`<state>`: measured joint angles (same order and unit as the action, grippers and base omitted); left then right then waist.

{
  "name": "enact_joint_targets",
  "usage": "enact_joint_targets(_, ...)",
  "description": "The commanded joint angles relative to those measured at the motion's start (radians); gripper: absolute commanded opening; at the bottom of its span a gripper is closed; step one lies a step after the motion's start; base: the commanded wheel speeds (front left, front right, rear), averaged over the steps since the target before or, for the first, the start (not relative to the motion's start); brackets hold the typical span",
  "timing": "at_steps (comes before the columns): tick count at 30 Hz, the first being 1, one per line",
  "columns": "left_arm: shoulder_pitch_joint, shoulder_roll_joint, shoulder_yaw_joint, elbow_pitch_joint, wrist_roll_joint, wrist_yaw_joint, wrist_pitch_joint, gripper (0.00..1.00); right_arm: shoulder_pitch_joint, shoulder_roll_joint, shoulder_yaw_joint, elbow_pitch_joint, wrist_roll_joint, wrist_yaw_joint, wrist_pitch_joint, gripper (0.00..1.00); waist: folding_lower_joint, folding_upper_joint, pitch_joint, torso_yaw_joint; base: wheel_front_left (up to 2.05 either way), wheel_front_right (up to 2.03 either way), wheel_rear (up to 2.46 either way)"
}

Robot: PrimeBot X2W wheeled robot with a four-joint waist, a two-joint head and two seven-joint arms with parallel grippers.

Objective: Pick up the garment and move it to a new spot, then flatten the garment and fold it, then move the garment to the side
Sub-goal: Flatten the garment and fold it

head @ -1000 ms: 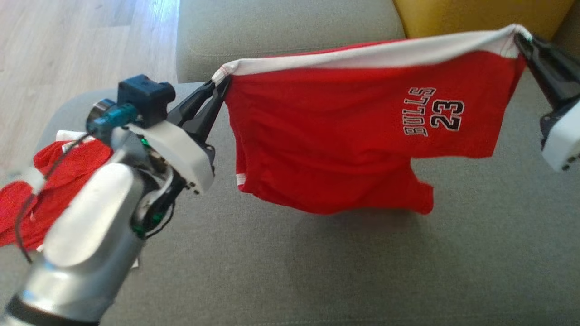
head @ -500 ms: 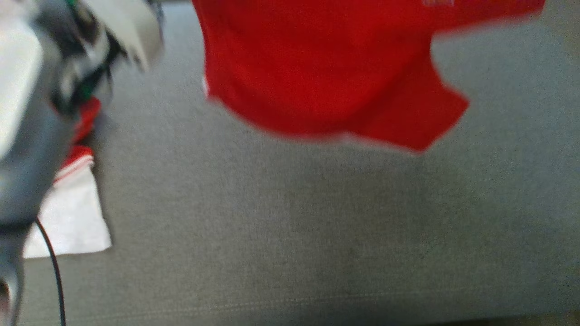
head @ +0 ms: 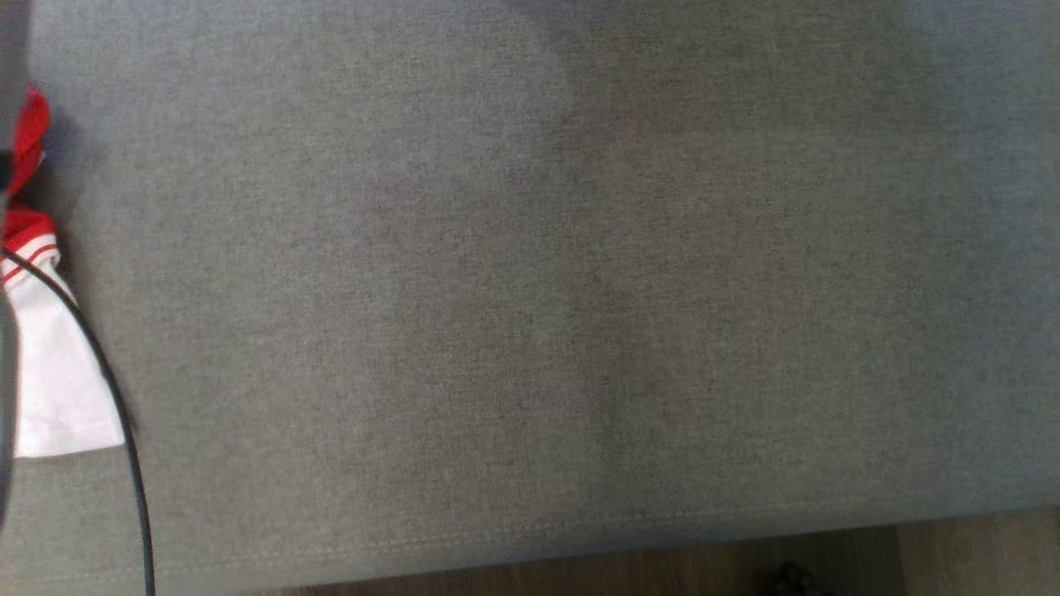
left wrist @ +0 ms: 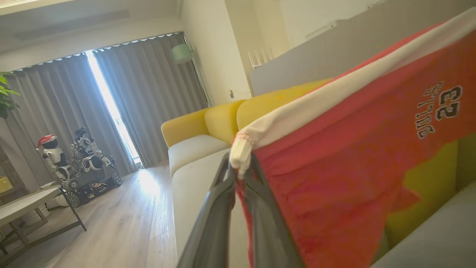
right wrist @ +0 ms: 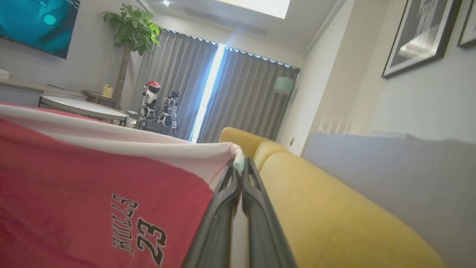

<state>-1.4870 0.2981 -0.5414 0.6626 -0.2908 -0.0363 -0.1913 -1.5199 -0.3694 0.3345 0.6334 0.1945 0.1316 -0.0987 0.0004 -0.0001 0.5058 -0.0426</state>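
The garment is a red pair of shorts with a white waistband and "BULLS 23" print. It hangs stretched in the air between both grippers. In the left wrist view my left gripper is shut on one corner of the white waistband. The right wrist view shows my right gripper shut on the other waistband corner, with the garment spreading away to the left of its fingers.
The head view looks down on the grey sofa seat, with its front edge and wood floor at the bottom. Another red and white garment and a black cable lie at the left edge. Yellow cushions back the sofa.
The head camera has tilted down, so the hanging garment and both grippers have left the head view; it now faces the bare seat.
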Motion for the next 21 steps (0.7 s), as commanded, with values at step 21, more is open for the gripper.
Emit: enact_joint_targets(21, 0.632, 0.029, -0.151, 0.059, 0.024, -0.07, -0.07, 0.0, 0.627, -0.087, 0.487, 0.108, 0.348, -0.001, 0.044, 0.0, -0.0004, 0.0001, -0.185, 0.043, 0.0, 0.0, 0.0)
